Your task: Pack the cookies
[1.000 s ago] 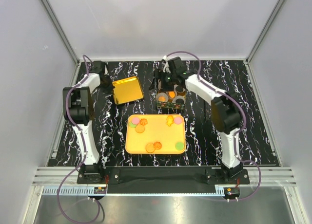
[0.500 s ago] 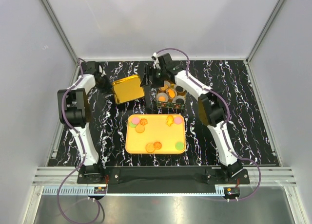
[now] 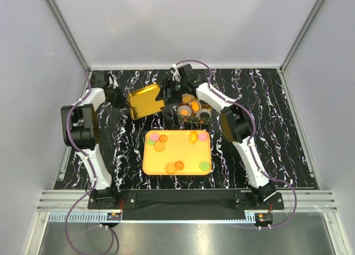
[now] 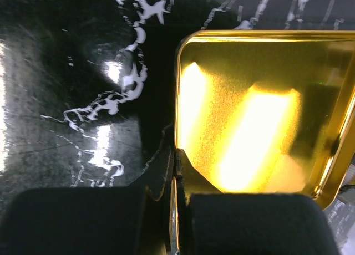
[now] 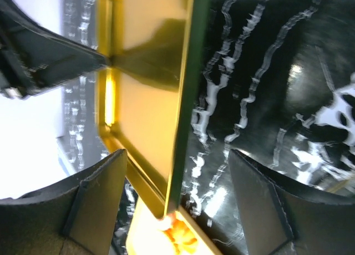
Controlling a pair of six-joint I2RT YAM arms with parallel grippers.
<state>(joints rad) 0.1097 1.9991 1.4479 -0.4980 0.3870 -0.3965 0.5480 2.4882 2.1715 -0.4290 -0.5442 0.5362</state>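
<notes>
Cookies (image 3: 171, 168) mostly lie on the yellow tray (image 3: 183, 152); few sit in the far box (image 3: 191, 121). Left fingers (image 4: 83, 222) pinch the gold lid (image 3: 145, 100); right fingers (image 5: 94, 194) spread astride its edge. Packing looks barely begun.

Gold lid (image 3: 146, 100) just left of box (image 3: 191, 120); yellow tray (image 3: 177, 152) nearer on marble table (image 3: 277, 127)

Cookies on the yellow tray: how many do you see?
9 cookies: four at the tray's far-left corner, two far-right, two near-centre, one green near-right. Overlaps may hide more.
</notes>
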